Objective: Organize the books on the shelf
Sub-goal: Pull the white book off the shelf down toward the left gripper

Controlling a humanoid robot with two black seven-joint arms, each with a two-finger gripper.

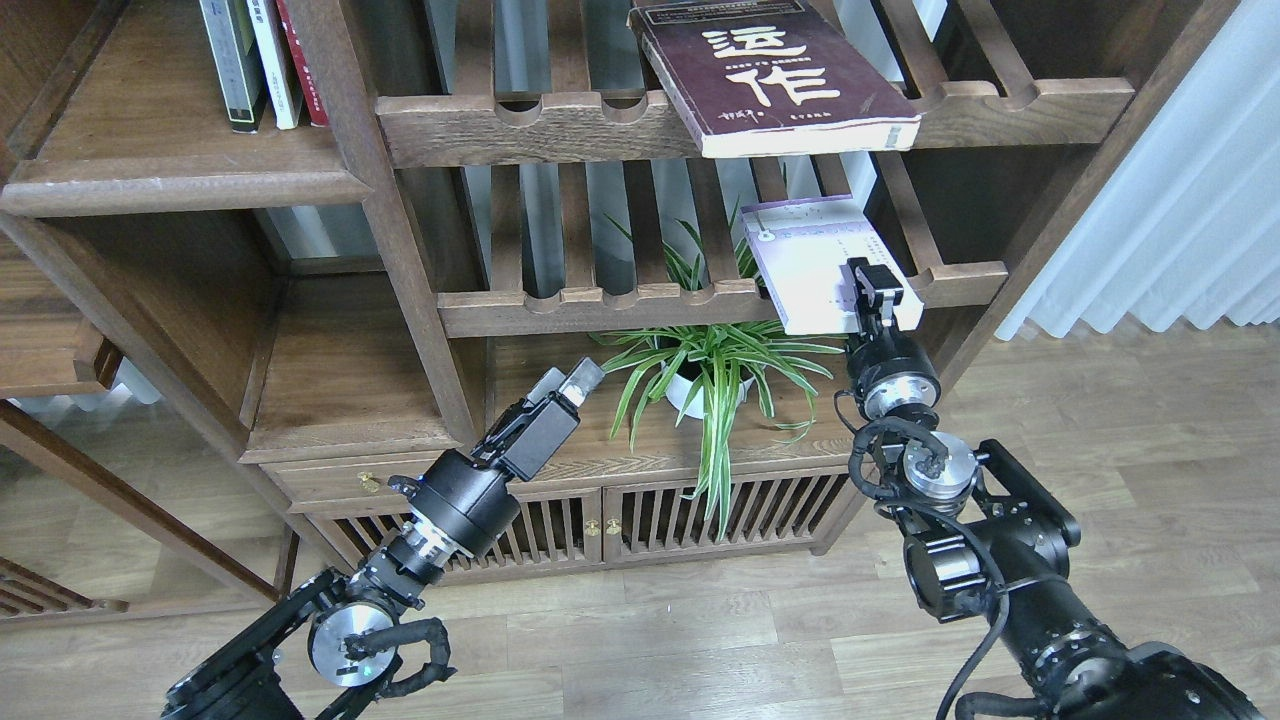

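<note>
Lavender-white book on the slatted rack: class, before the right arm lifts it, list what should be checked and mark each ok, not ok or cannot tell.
1. Right gripper at the lavender-white book: ok, it sits over the book's near right corner.
2. Fingers firmly closed on the book: cannot tell.
3. Book's near edge overhangs the rack rail for gripping: ok.
4. Maroon book above out of the lift path: not ok, it juts over its rail just above.
5. Left gripper out of the way: ok, low, beside the spider plant.
6. Space on the solid shelf beside the standing books: ok.
</note>
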